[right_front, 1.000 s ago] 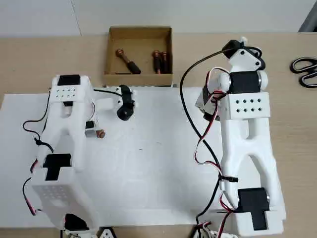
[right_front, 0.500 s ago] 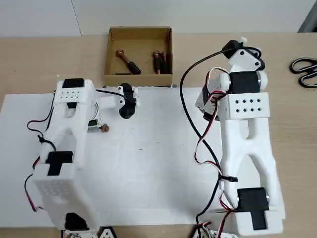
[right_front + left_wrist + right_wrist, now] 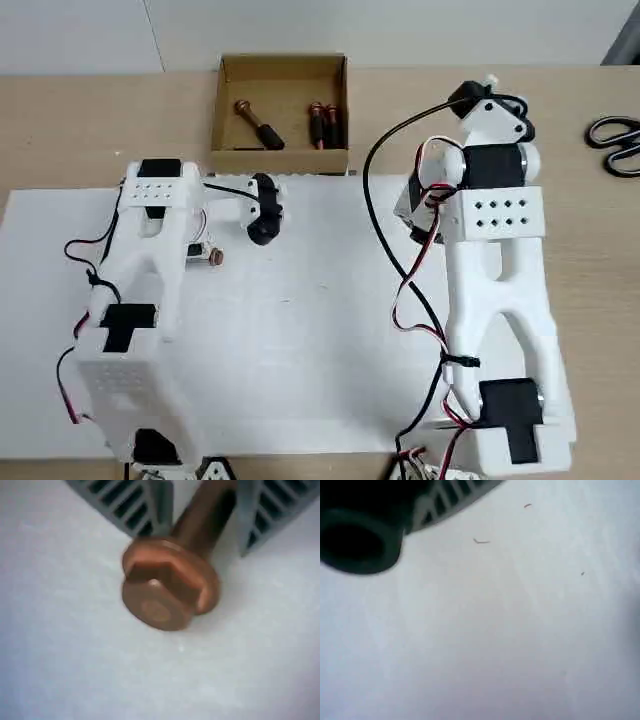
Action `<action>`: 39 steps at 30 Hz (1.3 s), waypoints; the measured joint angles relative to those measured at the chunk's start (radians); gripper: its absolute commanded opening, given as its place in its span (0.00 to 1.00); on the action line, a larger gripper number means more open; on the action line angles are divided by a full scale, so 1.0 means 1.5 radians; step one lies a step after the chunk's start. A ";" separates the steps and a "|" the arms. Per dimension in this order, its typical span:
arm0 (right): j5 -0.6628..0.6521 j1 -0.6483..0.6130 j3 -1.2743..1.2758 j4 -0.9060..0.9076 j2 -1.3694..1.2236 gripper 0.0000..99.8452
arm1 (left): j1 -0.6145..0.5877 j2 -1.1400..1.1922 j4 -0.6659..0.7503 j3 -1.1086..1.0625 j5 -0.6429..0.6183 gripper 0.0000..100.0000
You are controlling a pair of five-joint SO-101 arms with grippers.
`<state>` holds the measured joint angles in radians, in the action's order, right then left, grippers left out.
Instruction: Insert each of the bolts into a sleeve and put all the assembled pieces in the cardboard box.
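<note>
Over the white sheet (image 3: 300, 350), my left gripper (image 3: 200, 515), pinching the bolt (image 3: 167, 587), had edged toward the right arm (image 3: 495, 270), presumably for sleeving.

Lab or maker workbench: light wooden tabletop (image 3: 80, 110), white work mat (image 3: 300, 340) at centre, scissors (image 3: 614, 143) at right edge, pale wall (image 3: 300, 25) along top.

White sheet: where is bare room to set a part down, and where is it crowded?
Bare: the middle of the white sheet, between left arm and right arm; the tan tabletop left of the cardboard box. Crowded: inside the box, around the left gripper holding a copper bolt.
</note>
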<state>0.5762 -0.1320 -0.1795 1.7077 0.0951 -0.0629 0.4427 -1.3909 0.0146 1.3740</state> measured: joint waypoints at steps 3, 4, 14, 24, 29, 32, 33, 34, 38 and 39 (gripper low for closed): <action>0.000 0.000 0.000 0.000 0.000 0.00 | 0.008 0.004 -0.003 0.009 0.000 0.09; 0.000 0.000 0.000 0.000 0.000 0.00 | 0.010 0.005 -0.003 0.013 0.000 0.09; 0.000 0.000 0.000 0.000 0.000 0.00 | 0.042 0.007 -0.023 0.018 0.000 0.00; 0.000 -0.001 0.000 0.000 0.000 0.00 | 0.054 0.015 -0.133 0.095 0.000 0.00; 0.000 -0.036 0.000 0.000 0.000 0.00 | 0.054 0.015 -0.216 0.234 0.000 0.00; -0.001 -0.051 0.000 0.000 0.000 0.00 | 0.045 0.015 -0.222 0.301 0.000 0.00; -0.001 -0.052 0.000 0.000 0.000 0.00 | 0.041 0.015 -0.222 0.318 0.000 0.00; -0.001 -0.052 0.000 0.000 0.000 0.00 | 0.037 0.015 -0.223 0.338 0.000 0.00; -0.001 -0.053 0.000 0.000 0.027 0.00 | 0.033 0.015 -0.227 0.417 -0.015 0.00; -0.001 -0.058 0.000 0.000 0.045 0.00 | 0.032 0.015 -0.228 0.439 -0.026 0.00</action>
<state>0.5746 -0.2194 -0.1795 1.7077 0.1626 -0.0153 0.4657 -1.7331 0.6728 1.3357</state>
